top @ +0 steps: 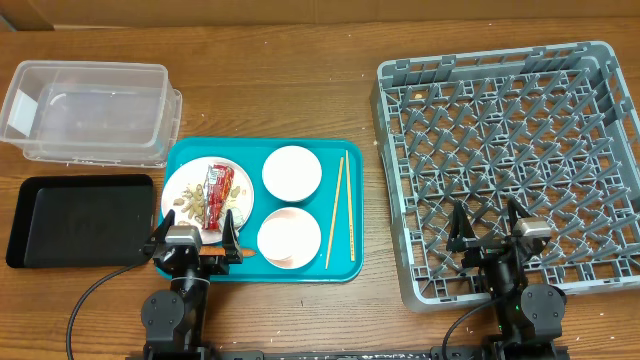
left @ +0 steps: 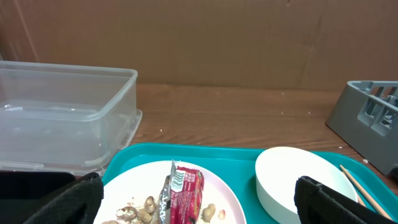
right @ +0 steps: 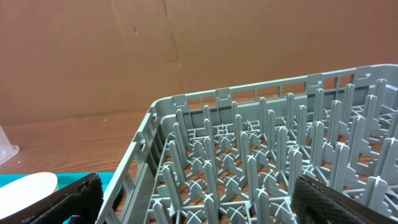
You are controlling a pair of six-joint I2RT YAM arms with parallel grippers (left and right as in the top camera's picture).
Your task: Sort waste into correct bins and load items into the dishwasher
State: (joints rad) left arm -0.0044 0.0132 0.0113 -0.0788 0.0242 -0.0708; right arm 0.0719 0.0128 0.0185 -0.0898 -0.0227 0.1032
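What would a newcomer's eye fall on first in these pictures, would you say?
Most likely the bright teal tray at the table's centre, carrying a white plate with a red-and-silver wrapper, a white bowl and a pinkish bowl. Next comes the big grey dish rack filling the right side. At far left sit a clear tub and, nearer the robot, a black tray.

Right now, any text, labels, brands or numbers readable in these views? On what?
No text can be quoted.
Snack wrapper: pale print on its red face, too blurred to read in the left wrist view and too small in the overhead view.
Clear tub, black tray, dish rack: no markings visible.
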